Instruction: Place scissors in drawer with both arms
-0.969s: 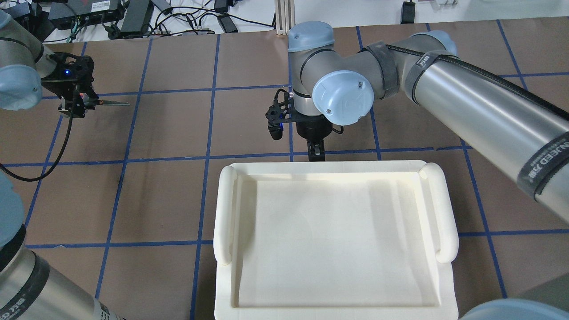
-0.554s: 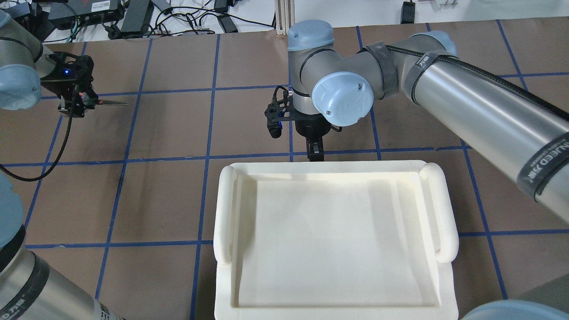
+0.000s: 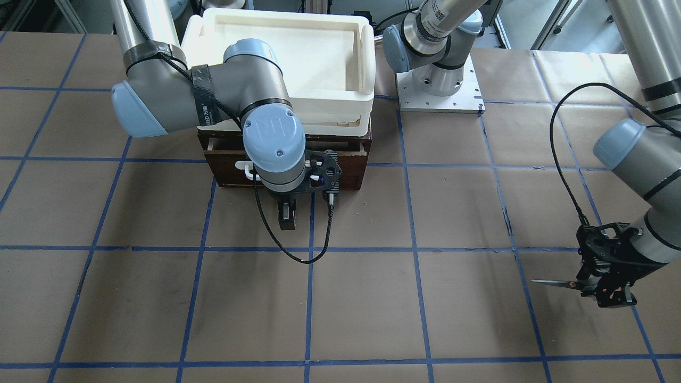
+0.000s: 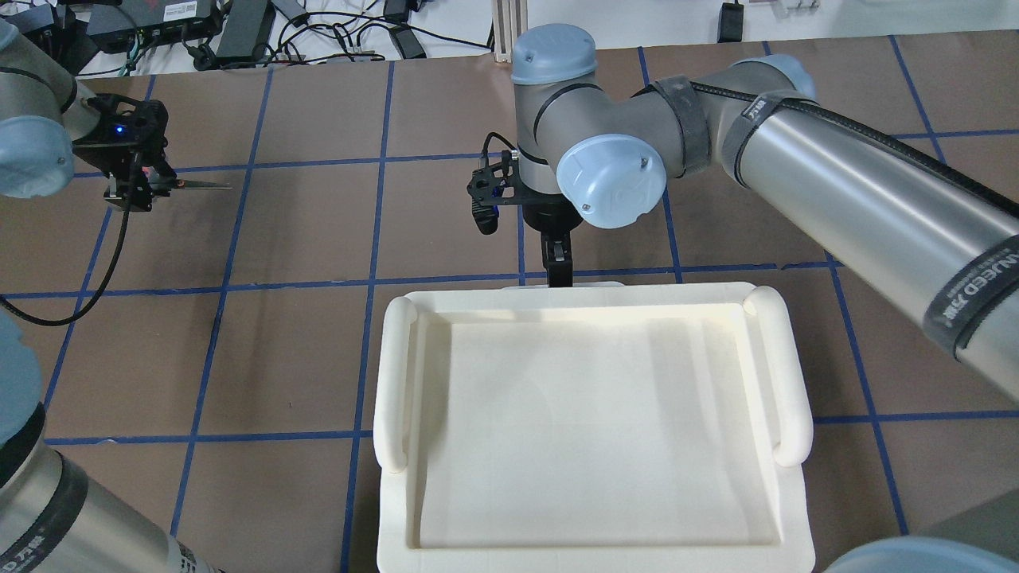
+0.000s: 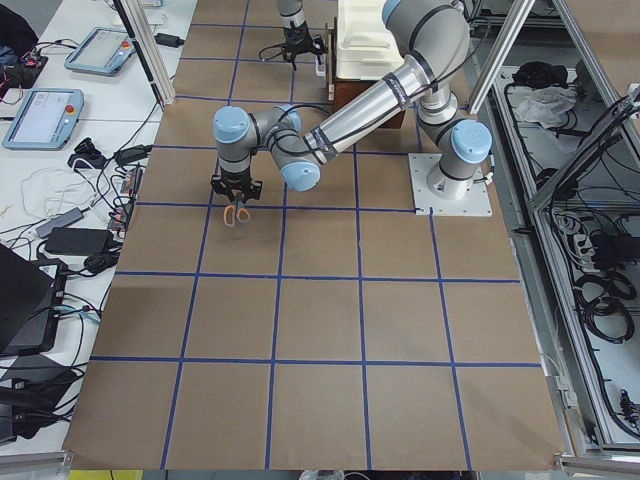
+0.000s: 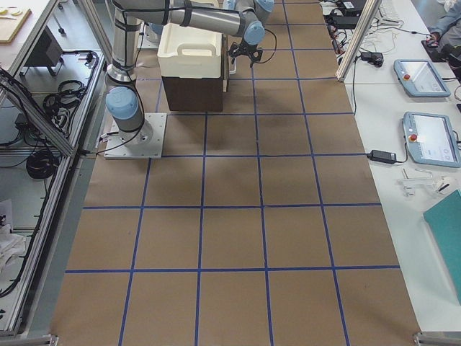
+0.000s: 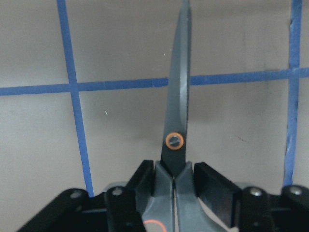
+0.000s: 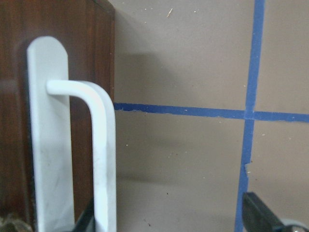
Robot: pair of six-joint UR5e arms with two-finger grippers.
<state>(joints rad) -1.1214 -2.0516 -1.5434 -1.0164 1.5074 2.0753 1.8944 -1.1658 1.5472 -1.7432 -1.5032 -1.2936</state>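
Note:
The scissors [image 4: 199,185] are held by their grey handles in my shut left gripper [image 4: 139,181] at the far left, with the blades level and pointing right above the table. The left wrist view shows the blades and orange pivot [image 7: 175,141] between the pads [image 7: 212,186]. My right gripper [image 4: 557,267] is at the front of the dark brown drawer [image 3: 340,159], by its white bar handle [image 8: 104,159]. It is open. One finger [image 8: 86,218] sits behind the bar and the other finger [image 8: 258,217] is over the table. A pale strip shows above the drawer front.
A white plastic bin [image 4: 396,374] sits on top of the drawer cabinet and hides most of it from above. The left arm's mounting plate [image 3: 439,93] stands beside the cabinet. Cables and power bricks [image 4: 239,32] lie beyond the table's far edge.
My right gripper has moved away from the robot base and a little left. The white handle now shows past the bin's far rim, and the bin has shifted slightly. My left gripper holds still.

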